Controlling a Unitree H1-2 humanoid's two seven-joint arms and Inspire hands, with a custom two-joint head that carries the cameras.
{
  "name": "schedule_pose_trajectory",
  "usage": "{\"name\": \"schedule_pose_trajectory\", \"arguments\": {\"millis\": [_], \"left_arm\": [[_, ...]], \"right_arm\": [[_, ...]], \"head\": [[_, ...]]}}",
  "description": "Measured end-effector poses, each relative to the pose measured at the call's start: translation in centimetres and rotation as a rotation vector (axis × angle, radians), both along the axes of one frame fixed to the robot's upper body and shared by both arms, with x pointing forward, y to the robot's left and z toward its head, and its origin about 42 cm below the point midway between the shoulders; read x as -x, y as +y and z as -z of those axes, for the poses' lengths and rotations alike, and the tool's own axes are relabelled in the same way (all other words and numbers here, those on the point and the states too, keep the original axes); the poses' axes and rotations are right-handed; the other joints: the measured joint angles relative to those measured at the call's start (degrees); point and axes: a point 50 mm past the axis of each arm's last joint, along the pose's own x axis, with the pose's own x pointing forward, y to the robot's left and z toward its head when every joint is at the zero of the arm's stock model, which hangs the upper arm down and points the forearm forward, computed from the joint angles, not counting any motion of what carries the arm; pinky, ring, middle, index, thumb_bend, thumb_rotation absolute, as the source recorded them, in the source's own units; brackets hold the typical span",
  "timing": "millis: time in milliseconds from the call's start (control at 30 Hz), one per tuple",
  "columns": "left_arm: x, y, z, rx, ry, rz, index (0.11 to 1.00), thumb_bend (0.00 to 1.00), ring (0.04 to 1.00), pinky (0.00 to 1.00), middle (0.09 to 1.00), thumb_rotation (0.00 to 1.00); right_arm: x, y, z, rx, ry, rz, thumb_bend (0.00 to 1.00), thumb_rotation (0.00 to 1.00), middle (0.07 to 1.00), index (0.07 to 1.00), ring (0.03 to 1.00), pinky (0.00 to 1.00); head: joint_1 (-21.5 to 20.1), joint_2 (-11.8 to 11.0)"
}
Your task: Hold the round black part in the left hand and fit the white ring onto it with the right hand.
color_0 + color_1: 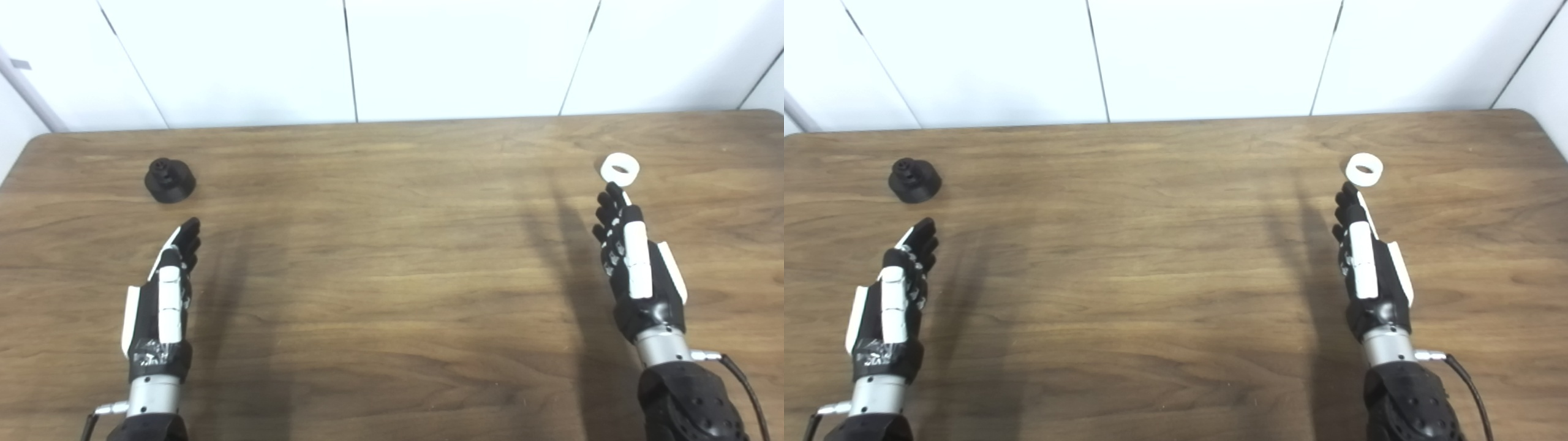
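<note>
Wooden table (pixel 392 275) fills most of both views, brown grain running left to right, rounded far corners; white panelled wall (pixel 429 55) behind it with dark seams

Left hand (pixel 165 288) over the near-left part of the table, arm entering from the bottom edge. Seen edge-on, fingers extended forward and lying close together, holding nothing; fingertips aimed toward the far left. Dark shadow on the wood just right of it

Right hand (pixel 634 263) over the near-right part, also edge-on, fingers stretched forward and held close together, empty. Thin black cable (pixel 744 383) loops off the wrist toward the bottom edge. Long shadow beside it on the left

Round black part (pixel 169 180) sits on the table at far left, wide base down, narrower knob on top. It lies just beyond the left fingertips, a gap of bare wood between them, no contact

White ring (pixel 620 168) lies flat on the table at far right, hole facing up. Right fingertips reach close to its near edge; whether they touch it I cannot tell
</note>
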Motion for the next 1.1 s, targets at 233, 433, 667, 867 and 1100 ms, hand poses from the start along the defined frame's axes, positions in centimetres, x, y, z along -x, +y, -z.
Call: {"name": "schedule_pose_trajectory", "arguments": {"millis": [233,433,667,867,1100], "left_arm": [[0.0,-0.1,0.2,-0.002,0.004,-0.021,0.881,0.5,0.932,1.0,0.922,0.91],[-0.1,-0.1,0.4,-0.002,0.007,-0.022,0.885,0.49,0.936,1.0,0.924,0.92],[-0.1,-0.5,0.5,-0.003,0.008,-0.025,0.869,0.45,0.922,0.99,0.908,0.87],[-0.3,-1.6,0.7,-0.019,-0.003,0.013,0.903,0.42,0.95,1.0,0.938,0.92],[-0.3,-2.2,1.4,-0.052,0.003,0.031,0.908,0.48,0.967,1.0,0.943,0.91]], "right_arm": [[0.0,-0.2,0.0,-0.006,0.0,0.0,0.49,1.0,0.981,0.977,0.994,1.0],[0.0,-0.2,0.0,-0.009,0.001,-0.002,0.5,1.0,0.985,0.981,0.995,1.0],[0.1,-0.5,0.2,-0.002,0.011,-0.007,0.47,1.0,0.996,0.991,1.0,1.0],[0.6,-1.5,0.8,0.012,0.041,-0.014,0.45,1.0,1.0,1.0,1.0,1.0],[0.7,-1.2,1.0,0.008,0.042,-0.035,0.45,1.0,0.98,0.987,0.999,1.0]], "head": [[0.7,-0.1],[0.5,-0.4],[6.1,-3.0],[12.4,-7.2],[15.4,-11.0]]}}
